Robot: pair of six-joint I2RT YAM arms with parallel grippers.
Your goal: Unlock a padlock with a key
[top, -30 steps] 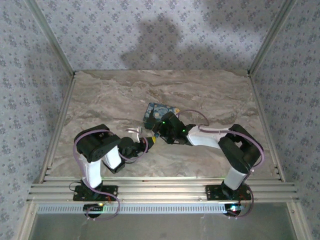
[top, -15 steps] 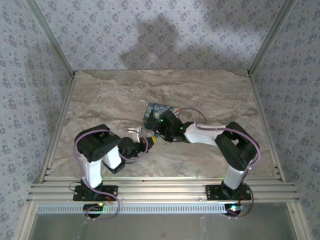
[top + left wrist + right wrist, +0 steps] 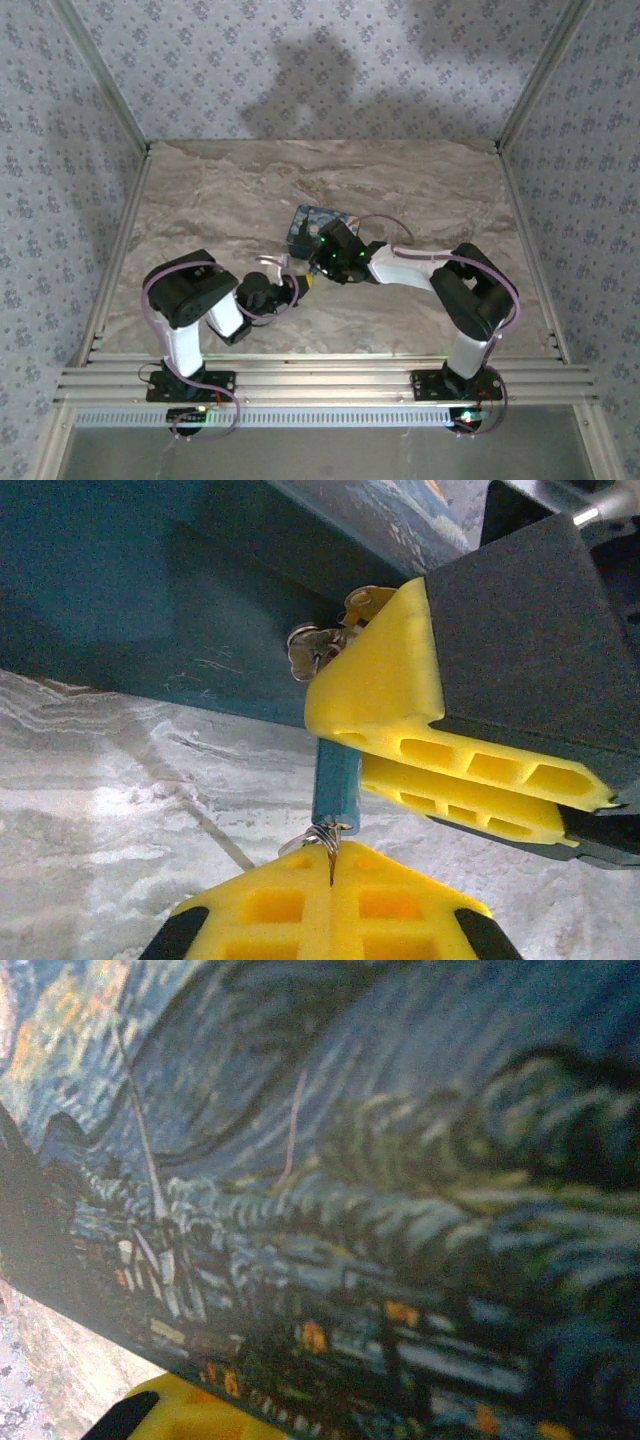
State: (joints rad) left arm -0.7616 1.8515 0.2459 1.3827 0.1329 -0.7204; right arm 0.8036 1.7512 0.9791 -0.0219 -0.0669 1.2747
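In the left wrist view my left gripper (image 3: pixel 330 872) is shut on the thin metal key (image 3: pixel 331 860), seen edge-on with a wire ring (image 3: pixel 308 838) on it. The key runs up into a small teal block (image 3: pixel 335 780) that I take for the padlock; no shackle shows. My right gripper (image 3: pixel 345 742) closes its yellow fingers (image 3: pixel 385 685) around the block's upper part. A metal latch (image 3: pixel 318 648) sits on the blue painted box (image 3: pixel 150 590) just above. From above, both grippers (image 3: pixel 297 285) (image 3: pixel 312 268) meet at the box's (image 3: pixel 318 217) near side.
The blue box's swirl painting (image 3: pixel 350 1160) lies close in front of the right wrist camera, with a yellow finger (image 3: pixel 190 1415) below it. Marble tabletop (image 3: pixel 220 200) stretches round the box. Patterned walls and metal posts (image 3: pixel 115 100) enclose the table.
The right gripper has edged left toward the left gripper and then held. The left arm's elbow has shifted slightly left and lower.
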